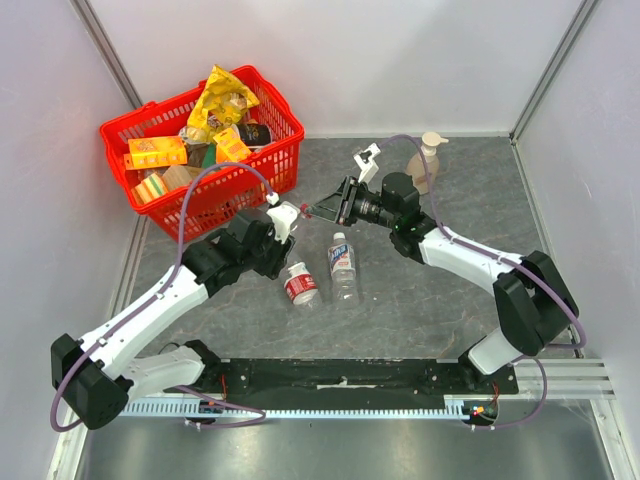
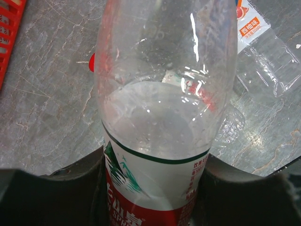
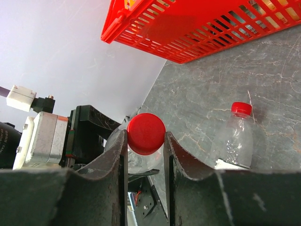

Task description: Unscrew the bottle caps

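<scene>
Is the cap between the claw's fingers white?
No, the cap sitting between the fingers of the right claw is bright red.

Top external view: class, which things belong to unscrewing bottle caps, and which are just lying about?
Job: held bottle, its red cap, left lying bottle, right lying bottle, left gripper, right gripper.
Lying about: red basket, snack packets, pump soap bottle.

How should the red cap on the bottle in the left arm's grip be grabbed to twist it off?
By its round side wall, coming end-on, in line with the neck. The red cap faces the right gripper squarely, a finger on each side, while the left gripper clamps the bottle by its label.
</scene>
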You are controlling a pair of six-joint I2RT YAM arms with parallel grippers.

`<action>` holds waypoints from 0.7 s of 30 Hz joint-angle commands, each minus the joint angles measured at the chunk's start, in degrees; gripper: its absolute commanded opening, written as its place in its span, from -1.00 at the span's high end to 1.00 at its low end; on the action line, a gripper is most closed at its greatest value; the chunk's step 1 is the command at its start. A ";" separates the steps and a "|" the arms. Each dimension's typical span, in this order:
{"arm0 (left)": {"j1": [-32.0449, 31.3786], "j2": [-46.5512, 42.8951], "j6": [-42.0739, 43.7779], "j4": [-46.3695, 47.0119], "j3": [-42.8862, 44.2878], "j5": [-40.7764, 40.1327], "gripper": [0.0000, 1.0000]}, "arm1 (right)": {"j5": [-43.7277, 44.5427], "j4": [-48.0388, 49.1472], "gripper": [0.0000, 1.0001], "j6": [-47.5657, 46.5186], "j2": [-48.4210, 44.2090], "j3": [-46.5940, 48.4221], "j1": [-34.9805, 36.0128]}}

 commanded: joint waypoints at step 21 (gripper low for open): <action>-0.26 -4.67 3.64 2.21 2.51 37.75 0.90 | -16.04 31.91 1.00 -1.48 -8.43 -8.98 0.39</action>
